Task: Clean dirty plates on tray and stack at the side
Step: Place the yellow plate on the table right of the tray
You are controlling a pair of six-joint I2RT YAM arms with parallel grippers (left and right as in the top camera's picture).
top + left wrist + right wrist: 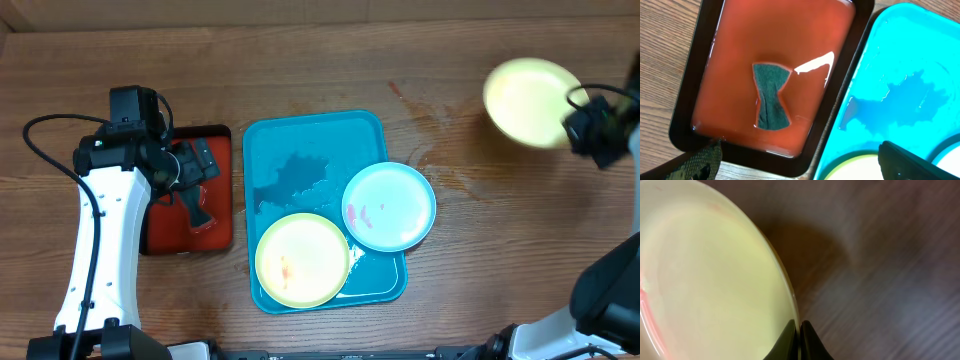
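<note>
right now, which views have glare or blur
Left wrist: a bright white glare streak on the red tray beside the sponge, otherwise sharp. Right wrist: the wood table is smeared with blur, the held plate soft. Overhead: evenly lit, mostly sharp.

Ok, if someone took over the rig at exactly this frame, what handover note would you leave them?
Left gripper: open, empty, above the green sponge lying in the red tray.
Right gripper: shut on the rim of a pale yellow plate, off the blue tray at the table's right side; a pink streak shows on it.
On the blue tray: a yellow-green plate and a teal plate, both smeared; the teal one overhangs the right rim.
Done: one plate off the tray.
Left: clean the other two, stack all three.
</note>
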